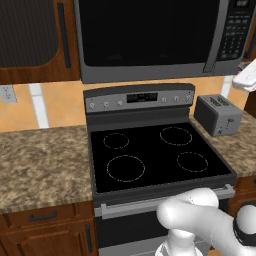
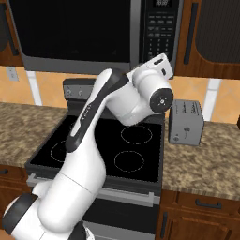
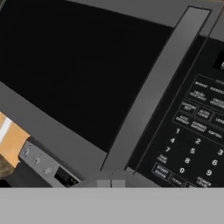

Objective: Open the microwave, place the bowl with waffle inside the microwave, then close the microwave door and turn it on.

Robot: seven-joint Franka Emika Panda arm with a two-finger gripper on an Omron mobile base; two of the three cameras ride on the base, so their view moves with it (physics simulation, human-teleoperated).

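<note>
Entry, this moment. Nearest the lens: my own arm (image 2: pixel 84 140), climbing from the lower left of the right base view across the black stove (image 1: pixel 150 155). My gripper (image 2: pixel 158 65) is raised in front of the microwave (image 1: pixel 150 40). Its fingers are pressed together and hold nothing.

The microwave fills the top of both base views, mounted above the stove. The microwave door (image 3: pixel 78 65) is closed. Its glass is black, so I cannot tell what is inside. In the hand view a steel strip (image 3: pixel 157 87) runs diagonally between the glass and the keypad (image 3: pixel 192 140), which sits at the right of that frame.

Risks, as I judge them:
- The keys are small and crowded. The start key (image 3: pixel 161 171) lies low in the frame among its neighbours, and a tilted approach could land on the wrong one.
- If the door must be pulled first, closed fingers cannot hook the strip. They would slide off, or push the door instead.
- A door swinging out could strike my wrist, which is held close to the front.
- My elbow sits high over the stove. A wide swing toward the right of the frame could clip the toaster (image 2: pixel 186 123) on the counter (image 1: pixel 40 160).
</note>
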